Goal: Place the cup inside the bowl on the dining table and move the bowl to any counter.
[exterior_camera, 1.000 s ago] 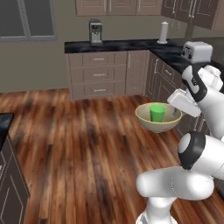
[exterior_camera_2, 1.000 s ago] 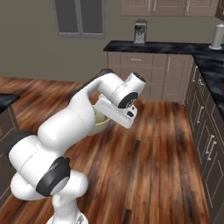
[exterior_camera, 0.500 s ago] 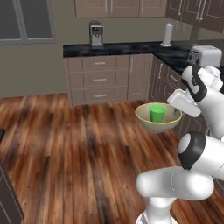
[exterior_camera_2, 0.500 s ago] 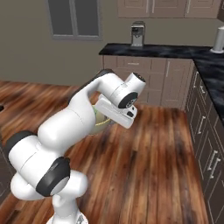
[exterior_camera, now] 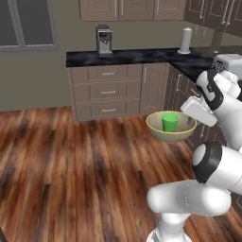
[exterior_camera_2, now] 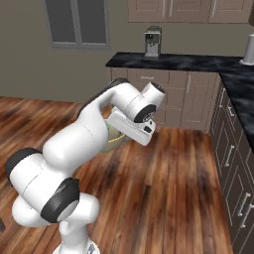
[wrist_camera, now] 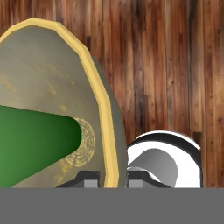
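The gripper (wrist_camera: 108,176) is clamped on the rim of the bowl (exterior_camera: 171,128), one fingertip inside the wall and one outside, seen in the hand view. Bowl is carried in the air over the wood floor (exterior_camera: 71,160), level, resting on nothing. The cup (exterior_camera: 170,122) stands upright inside the bowl, on its bottom, near the middle. In the right base view the bowl (exterior_camera_2: 116,139) mostly hides behind the arm.

The counter (exterior_camera: 137,56) runs along the back wall and turns at the right corner, well apart from the bowl. A coffee machine (exterior_camera: 104,39) sits near the left end of the counter; a paper towel roll (exterior_camera: 185,41) stands toward the corner. A toaster (exterior_camera: 229,62) sits on the right run of the counter.
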